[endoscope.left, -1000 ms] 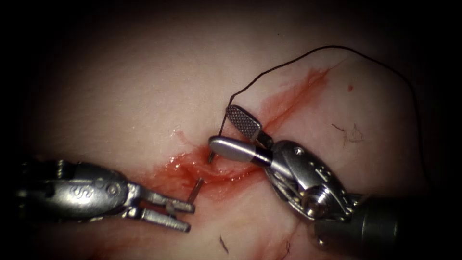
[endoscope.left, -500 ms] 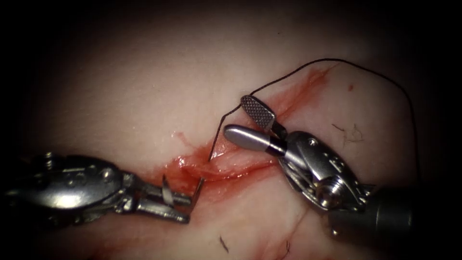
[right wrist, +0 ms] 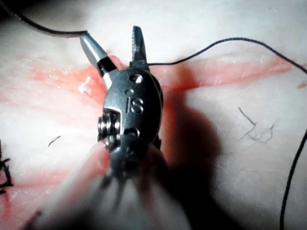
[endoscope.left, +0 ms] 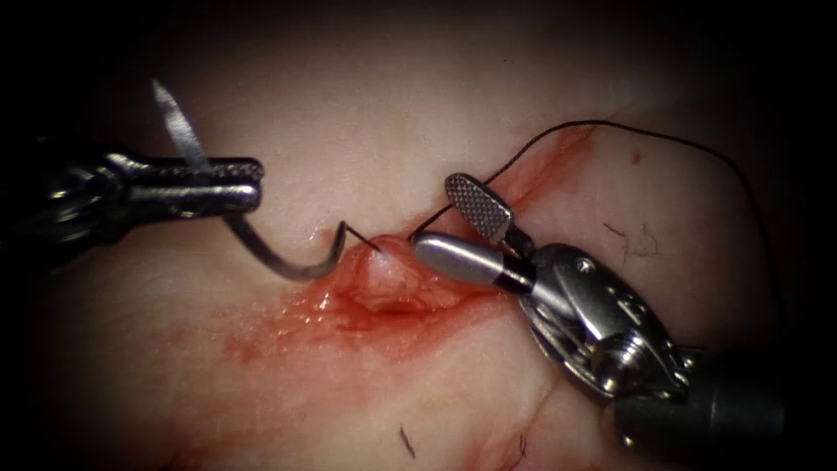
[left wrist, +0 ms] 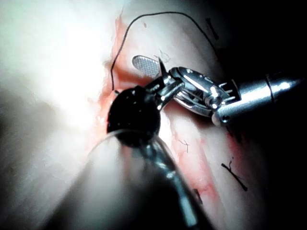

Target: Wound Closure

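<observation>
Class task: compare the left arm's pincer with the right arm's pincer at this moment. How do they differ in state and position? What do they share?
The left pincer is shut on the needle, gripping it near its pointed end; the right pincer is open and holds nothing. The left pincer sits left of the cut, raised off the tissue; the right pincer sits at the cut's edge beside the thread. Both are metal needle drivers with ridged jaws.

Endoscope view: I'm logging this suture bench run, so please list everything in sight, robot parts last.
tissue: one, pale pink, fills the scene.
cut: one, red, running diagonally through the middle.
red fluid: one smear, along the cut.
needle: one, silver, curved, left of the cut, clear of the tissue.
thread: one, black, from the needle's tail across the cut, looping right.
thread scraps: a few, dark, right of the cut.
left tool: one, silver, jaws shut on the needle near its tip end.
right tool: one, silver, jaws open, holding nothing, over the cut.
</observation>
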Controlling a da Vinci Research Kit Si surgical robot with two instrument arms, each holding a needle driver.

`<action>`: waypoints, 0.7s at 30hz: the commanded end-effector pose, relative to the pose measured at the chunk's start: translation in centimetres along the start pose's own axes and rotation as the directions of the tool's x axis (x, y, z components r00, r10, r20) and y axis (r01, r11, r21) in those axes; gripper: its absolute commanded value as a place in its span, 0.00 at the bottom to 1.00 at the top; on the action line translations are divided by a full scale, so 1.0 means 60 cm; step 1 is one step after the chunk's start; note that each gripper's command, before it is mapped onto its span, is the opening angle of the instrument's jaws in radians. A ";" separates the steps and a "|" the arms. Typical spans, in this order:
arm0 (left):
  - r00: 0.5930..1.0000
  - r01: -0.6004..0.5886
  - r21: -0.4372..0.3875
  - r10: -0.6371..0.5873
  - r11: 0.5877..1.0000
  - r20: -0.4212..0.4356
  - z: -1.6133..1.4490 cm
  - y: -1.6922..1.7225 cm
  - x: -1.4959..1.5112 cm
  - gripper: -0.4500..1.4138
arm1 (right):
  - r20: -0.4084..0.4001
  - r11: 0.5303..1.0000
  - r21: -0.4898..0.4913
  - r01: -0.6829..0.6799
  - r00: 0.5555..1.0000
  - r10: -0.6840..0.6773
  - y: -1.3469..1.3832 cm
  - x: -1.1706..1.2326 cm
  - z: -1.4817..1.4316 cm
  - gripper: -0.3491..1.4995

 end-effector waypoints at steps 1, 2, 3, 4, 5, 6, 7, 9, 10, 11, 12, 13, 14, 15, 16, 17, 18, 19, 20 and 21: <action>1.000 0.001 -0.001 -0.001 1.000 -0.001 0.0008 -0.0007 -0.0004 0.00 | -0.001 1.000 0.006 -0.002 1.000 0.002 -0.0005 0.0000 0.0014 0.86; 1.000 0.004 0.001 -0.004 1.000 -0.010 0.0003 -0.0007 0.0003 0.00 | -0.003 1.000 0.008 -0.004 1.000 0.004 -0.0007 0.0003 0.0012 0.86; 1.000 0.002 0.003 -0.001 1.000 -0.014 -0.0001 -0.0006 0.0008 0.00 | -0.002 1.000 0.008 -0.007 1.000 0.007 -0.0009 0.0008 0.0010 0.86; 0.999 -0.031 0.006 0.031 1.000 -0.029 -0.0010 -0.0001 0.0022 0.00 | -0.003 1.000 0.012 -0.012 1.000 0.012 -0.0013 0.0015 0.0005 0.86; 0.998 -0.044 0.008 0.044 0.999 -0.036 -0.0013 0.0001 0.0029 0.00 | -0.003 1.000 0.013 -0.013 1.000 0.013 -0.0014 0.0018 0.0002 0.86; 0.998 -0.051 0.010 0.051 0.999 -0.043 -0.0017 0.0003 0.0035 0.00 | -0.002 1.000 0.014 -0.014 1.000 0.014 -0.0015 0.0020 -0.0001 0.86; 0.996 -0.069 0.012 0.069 0.998 -0.053 -0.0022 0.0007 0.0044 0.00 | -0.001 1.000 0.015 -0.016 1.000 0.016 -0.0016 0.0022 -0.0003 0.86; 0.993 -0.095 0.019 0.096 0.995 -0.065 -0.0028 0.0012 0.0057 0.00 | -0.001 1.000 0.016 -0.017 1.000 0.017 -0.0018 0.0024 -0.0004 0.86; 0.992 -0.101 0.021 0.102 0.995 -0.074 -0.0033 0.0016 0.0065 0.00 | -0.001 1.000 0.016 -0.017 1.000 0.017 -0.0018 0.0024 -0.0004 0.86; 0.991 -0.108 0.021 0.110 0.994 -0.083 -0.0036 0.0019 0.0070 0.00 | 0.000 1.000 0.016 -0.017 1.000 0.017 -0.0019 0.0024 -0.0004 0.86; 0.984 -0.147 0.026 0.149 0.989 -0.100 -0.0043 0.0023 0.0081 0.00 | 0.000 1.000 0.017 -0.017 1.000 0.017 -0.0019 0.0023 -0.0005 0.86; 0.978 -0.176 0.028 0.178 0.984 -0.110 -0.0048 0.0026 0.0090 0.00 | 0.000 1.000 0.017 -0.017 1.000 0.017 -0.0019 0.0023 -0.0005 0.86; 0.973 -0.195 0.029 0.197 0.980 -0.118 -0.0051 0.0028 0.0095 0.00 | 0.000 1.000 0.017 -0.017 1.000 0.017 -0.0019 0.0023 -0.0005 0.86; 0.961 -0.241 0.035 0.243 0.970 -0.129 -0.0057 0.0030 0.0104 0.00 | 0.000 0.999 0.017 -0.029 1.000 0.029 -0.0019 0.0023 -0.0005 0.85; 0.954 -0.268 0.042 0.271 0.963 -0.128 -0.0059 0.0030 0.0106 0.00 | 0.000 0.999 0.017 -0.046 0.999 0.046 -0.0019 0.0023 -0.0005 0.85; 0.945 -0.296 0.050 0.300 0.954 -0.128 -0.0060 0.0029 0.0107 0.00 | -0.001 0.998 0.016 -0.064 0.998 0.064 -0.0019 0.0023 -0.0005 0.84; 0.933 -0.332 0.061 0.337 0.941 -0.127 -0.0059 0.0027 0.0106 0.00 | -0.001 0.996 0.016 -0.088 0.996 0.088 -0.0019 0.0023 -0.0005 0.84; 0.917 -0.373 0.071 0.379 0.925 -0.125 -0.0058 0.0024 0.0102 0.00 | -0.001 0.994 0.015 -0.111 0.994 0.111 -0.0019 0.0023 -0.0005 0.84; 0.901 -0.409 0.081 0.416 0.909 -0.122 -0.0055 0.0019 0.0098 0.00 | -0.001 0.991 0.015 -0.135 0.991 0.135 -0.0019 0.0023 -0.0005 0.83; 0.883 -0.448 0.095 0.456 0.889 -0.112 -0.0050 0.0012 0.0091 0.00 | -0.001 0.988 0.015 -0.153 0.988 0.153 -0.0019 0.0023 -0.0005 0.82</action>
